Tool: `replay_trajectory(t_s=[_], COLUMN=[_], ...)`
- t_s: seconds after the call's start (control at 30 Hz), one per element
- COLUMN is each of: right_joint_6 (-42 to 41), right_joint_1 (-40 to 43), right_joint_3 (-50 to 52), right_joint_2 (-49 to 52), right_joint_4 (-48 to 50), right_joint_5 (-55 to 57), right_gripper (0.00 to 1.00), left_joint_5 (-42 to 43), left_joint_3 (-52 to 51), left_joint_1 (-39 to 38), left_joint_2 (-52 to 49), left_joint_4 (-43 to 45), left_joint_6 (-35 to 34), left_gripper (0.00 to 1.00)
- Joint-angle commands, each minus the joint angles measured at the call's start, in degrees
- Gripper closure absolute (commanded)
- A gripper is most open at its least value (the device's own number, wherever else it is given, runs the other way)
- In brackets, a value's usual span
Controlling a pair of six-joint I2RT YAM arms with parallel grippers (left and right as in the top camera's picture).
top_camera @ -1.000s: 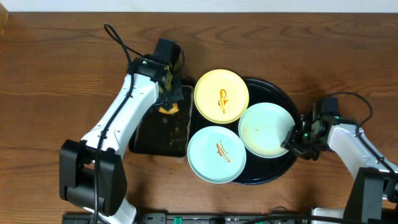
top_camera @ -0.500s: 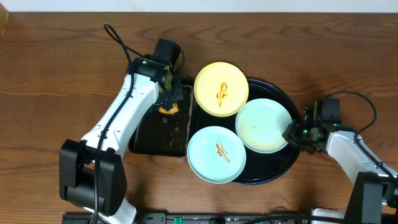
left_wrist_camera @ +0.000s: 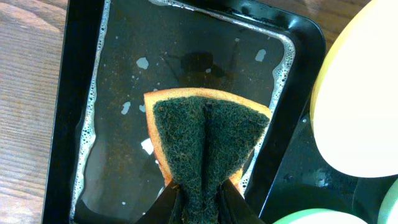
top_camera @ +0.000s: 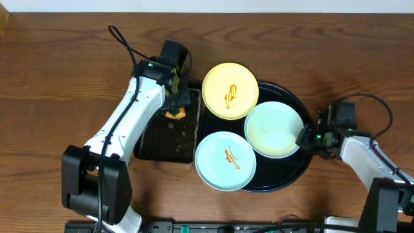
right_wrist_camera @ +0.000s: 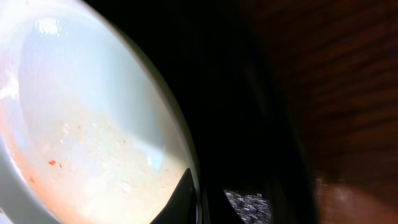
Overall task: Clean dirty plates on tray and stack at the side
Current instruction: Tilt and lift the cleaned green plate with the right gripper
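Overhead, my left gripper [top_camera: 173,100] is clamped on the sponge [top_camera: 173,114] above the black pan [top_camera: 155,139]. My right gripper [top_camera: 306,138] is at the outer edge of the smeared mint plate [top_camera: 274,129], which lies on the tray [top_camera: 284,182]. Beyond those fingertips, across the tray, sit the yellow plate [top_camera: 230,90] and the second mint plate [top_camera: 225,160] — both carry sauce squiggles and both overhang the tray's rim. On the left wrist view the fingers pinch the folded sponge with its green scrub face up. Soapy water lies directly below it and the yellow plate is just off to one side. On the right wrist view the fingertips are closed with the plate's rim between them, the inner finger [right_wrist_camera: 180,194] over the plate's faintly orange-filmed face, the other over the tray. I judge this to be the pick-up of the wiped plate for stacking. Next comes a small, level lift before moving outward — a thin wet rim could slip.
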State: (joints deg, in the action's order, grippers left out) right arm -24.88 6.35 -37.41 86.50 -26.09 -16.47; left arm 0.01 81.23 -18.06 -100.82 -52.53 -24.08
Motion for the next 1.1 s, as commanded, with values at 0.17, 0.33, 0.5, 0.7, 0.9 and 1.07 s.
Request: replay_trajectory(t_s=[0.17, 0.33, 0.5, 0.7, 0.9, 1.07], right_joint_6=[12.13, 13.42, 14.34, 16.61, 16.83, 16.85], right_joint_1=[2.36, 2.36, 2.36, 2.36, 2.34, 2.29], right_joint_3=[-4.22, -6.54, -7.17, -7.28, -10.95, -17.53], right_joint_2=[-0.5, -2.71, -5.57, -8.46, -10.36, -9.4], right_joint_4=[-5.35, -7.52, -7.69, -7.61, -12.11, -22.43], right_joint_5=[4.81, 4.0, 4.02, 6.69, 15.93, 15.54], right_gripper=[0.99, 0.99, 0.99, 0.99, 0.99, 0.99], left_joint_5=[-0.7, -0.7, -0.7, -0.7, -0.7, -0.7], left_joint_3=[-0.55, -0.55, -0.55, -0.55, -0.55, -0.55], left_joint_1=[0.33, 0.33, 0.31, 0.33, 0.33, 0.33], left_joint_2=[1.16, 1.16, 1.16, 1.16, 1.16, 1.16], left_joint_4=[-0.35, -0.37, -0.42, -0.42, -0.42, -0.39], left_joint_6=[0.02, 0.02, 0.02, 0.02, 0.02, 0.0], left_gripper=[0.83, 0.83, 0.83, 0.83, 0.83, 0.83])
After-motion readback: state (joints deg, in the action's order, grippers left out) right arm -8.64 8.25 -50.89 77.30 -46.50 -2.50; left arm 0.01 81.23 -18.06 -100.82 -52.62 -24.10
